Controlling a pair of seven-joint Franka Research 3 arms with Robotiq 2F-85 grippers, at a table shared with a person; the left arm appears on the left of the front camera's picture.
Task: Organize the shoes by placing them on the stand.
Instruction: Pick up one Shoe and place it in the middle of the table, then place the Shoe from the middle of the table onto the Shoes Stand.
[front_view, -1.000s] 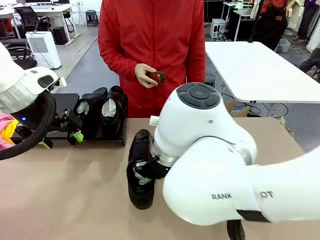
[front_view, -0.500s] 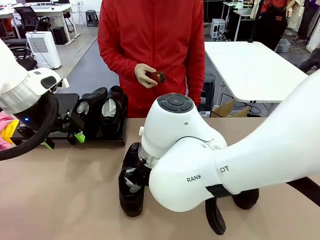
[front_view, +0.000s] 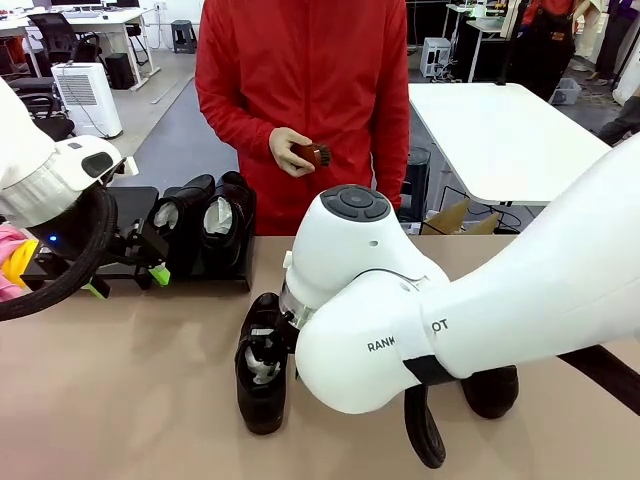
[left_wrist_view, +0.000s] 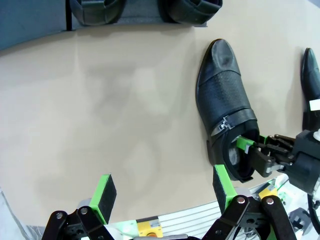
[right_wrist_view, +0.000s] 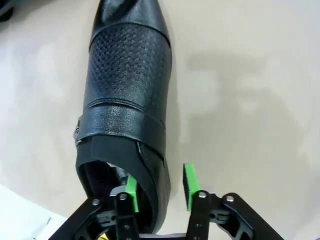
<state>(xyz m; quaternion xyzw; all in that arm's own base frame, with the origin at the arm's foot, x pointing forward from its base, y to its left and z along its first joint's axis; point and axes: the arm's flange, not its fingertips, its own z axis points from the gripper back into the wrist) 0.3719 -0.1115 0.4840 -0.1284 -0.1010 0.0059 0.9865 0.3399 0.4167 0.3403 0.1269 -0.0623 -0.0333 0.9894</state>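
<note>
Shoe (front_view: 262, 372) lies flat on the tan surface (front_view: 120, 400), nr the robot-side edge, a bit L of mid, toe twd the far edge. Black leather slip-on w/ a smooth glossy pointed toe. Vamp has a fine punched-dot texture, and a plain band crosses the instep w/ a small metal buckle on one side. White crumpled paper shows in the opening. Other shoe (front_view: 492, 390) sits nr the same edge further R, mostly hidden behind the R arm. Pair (front_view: 205, 225) of like shoes is on the stand (front_view: 128, 205), on its R part, paper showing in both. Stand is low, slanted, matte black, at the far edge twd the L corner.

R pincer (right_wrist_view: 160, 186) is partly spread and straddles the shoe's rear side wall. One green pad is inside the opening; the other is outside w/ a clear gap to the leather, so no clamp on it.

L pincer (left_wrist_view: 162, 192) is spread wide and empty, over bare surface betw. stand and shoe. In the front view it hangs just in front of the stand's near side.

Both pincers have black linked fingers w/ flat green pads. Surface is smooth and matte. Arm shells are white, rounded and glossy.

Person in a red top stands at the far edge, hand (front_view: 288, 150) holding a small brown brush (front_view: 314, 154).
</note>
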